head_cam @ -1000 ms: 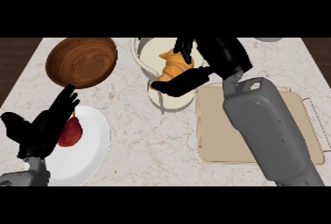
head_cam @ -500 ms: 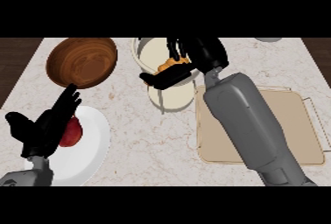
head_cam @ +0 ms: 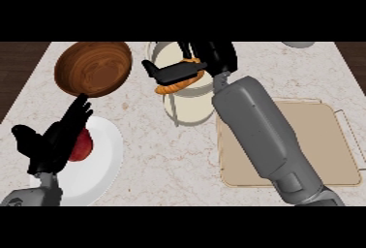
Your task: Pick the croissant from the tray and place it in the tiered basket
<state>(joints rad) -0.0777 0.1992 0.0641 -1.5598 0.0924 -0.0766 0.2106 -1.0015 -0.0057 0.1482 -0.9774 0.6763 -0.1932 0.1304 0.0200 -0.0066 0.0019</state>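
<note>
Croissant (head_cam: 177, 87) over, perhaps touching, basket (head_cam: 187, 104)

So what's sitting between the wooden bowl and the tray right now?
In the head view, the tiered basket lies between the wooden bowl and the tray, with the right robot hand holding the croissant over it.

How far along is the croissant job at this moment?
Pick done: the tray holds no croissant. In hand: the right hand is curled round the croissant over the tiered basket. Left: set it down, let go. The left hand rests open at lower left.
</note>
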